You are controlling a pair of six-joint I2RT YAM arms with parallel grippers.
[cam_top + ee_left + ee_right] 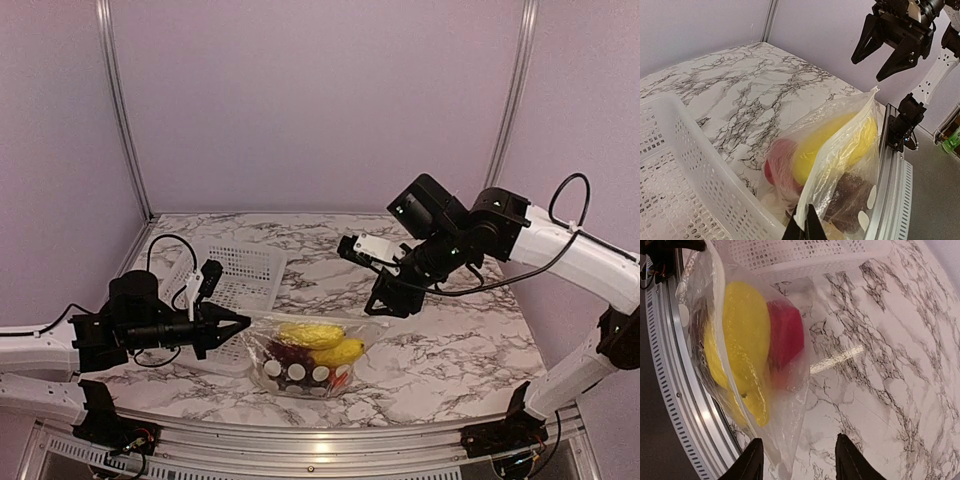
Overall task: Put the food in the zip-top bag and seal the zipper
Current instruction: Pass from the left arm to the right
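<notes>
Two things hold the risk: a one-point grip and a seal nobody can vouch for. The left gripper [802,227] is clenched on the left end of the zip-top bag [310,355], pinching the film at its upper edge. The right gripper [392,300] hangs with its jaws spread, grasping nothing, above and to the far right of the bag. The bag lies on the marble table [450,350], close to the near rail and just right of the white perforated basket [245,265]. The yellow banana-like pieces [320,340], red pepper [787,332] and dark grapes [850,195] are all inside it. Whether the zipper [840,145] is pressed shut along its whole length cannot be told; the strip barely shows against the film. If a stretch is open, any lift or tug from the left could tip the load toward that gap and spill pieces. A pull toward the near side could also drag the bag over the rail. If the right jaws come down off the strip, they would pinch slack film or the fruit instead.
</notes>
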